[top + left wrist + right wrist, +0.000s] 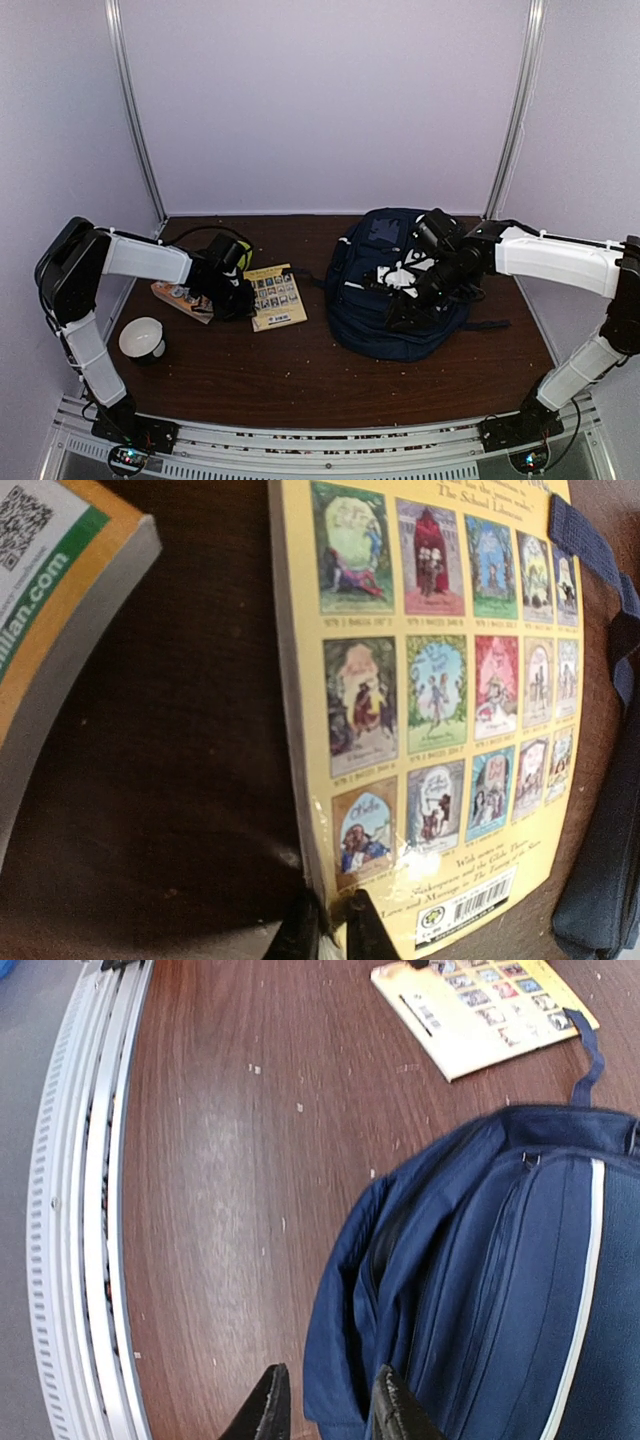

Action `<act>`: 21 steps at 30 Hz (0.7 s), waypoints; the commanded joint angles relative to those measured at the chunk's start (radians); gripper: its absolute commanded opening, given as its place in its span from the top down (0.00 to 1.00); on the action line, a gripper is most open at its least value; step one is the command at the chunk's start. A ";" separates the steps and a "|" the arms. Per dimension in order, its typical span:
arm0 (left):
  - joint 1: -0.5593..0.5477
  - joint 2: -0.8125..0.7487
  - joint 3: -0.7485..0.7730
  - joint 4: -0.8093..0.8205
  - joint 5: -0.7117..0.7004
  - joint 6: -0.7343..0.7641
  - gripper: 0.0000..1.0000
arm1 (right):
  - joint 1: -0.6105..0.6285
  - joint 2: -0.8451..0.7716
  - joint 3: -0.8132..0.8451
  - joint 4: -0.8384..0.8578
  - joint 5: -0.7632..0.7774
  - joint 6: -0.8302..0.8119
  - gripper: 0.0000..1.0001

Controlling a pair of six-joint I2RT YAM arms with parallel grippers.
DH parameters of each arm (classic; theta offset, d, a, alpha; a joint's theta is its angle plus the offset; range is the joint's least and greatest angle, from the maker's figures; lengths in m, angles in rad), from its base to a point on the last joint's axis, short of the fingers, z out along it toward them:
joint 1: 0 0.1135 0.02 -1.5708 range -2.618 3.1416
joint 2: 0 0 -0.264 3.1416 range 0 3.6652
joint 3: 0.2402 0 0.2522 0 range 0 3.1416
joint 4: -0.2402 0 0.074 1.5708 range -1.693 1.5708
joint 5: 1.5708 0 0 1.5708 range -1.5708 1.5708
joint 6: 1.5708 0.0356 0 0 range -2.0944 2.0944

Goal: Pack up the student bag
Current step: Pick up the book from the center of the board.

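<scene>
The navy student bag point(365, 310) lies flat at the right of the table, its white stripe and zips filling the right wrist view point(500, 1280). My right gripper point(405, 300) point(330, 1410) is open at the bag's outer edge. A fold of blue fabric sits between its fingers and bare table shows beside the left finger. A yellow book point(275, 297) point(440, 680) point(480, 1010) lies flat, left of the bag. My left gripper point(238, 290) point(332, 930) is shut on the yellow book's near corner by the open page edge. One finger is on the cover and the other is beside the edge.
A second, thicker book point(180, 298) point(60, 610) with an orange and green cover lies left of the yellow one. A white cup point(143, 338) stands near the left arm. The bag's strap point(585, 540) reaches toward the yellow book. White walls enclose the table on three sides.
</scene>
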 commanded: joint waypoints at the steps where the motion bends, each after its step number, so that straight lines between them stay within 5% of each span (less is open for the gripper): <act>1: 0.007 -0.014 -0.051 0.012 0.024 -0.003 0.94 | 0.050 0.050 0.089 0.101 -0.018 0.127 0.71; 13: 0.006 -0.077 -0.268 0.164 0.057 -0.030 1.00 | 0.131 0.493 0.483 0.271 -0.129 0.683 0.73; 21: 0.006 -0.082 -0.356 0.199 0.065 -0.040 1.00 | 0.116 0.730 0.651 0.291 -0.094 0.951 0.62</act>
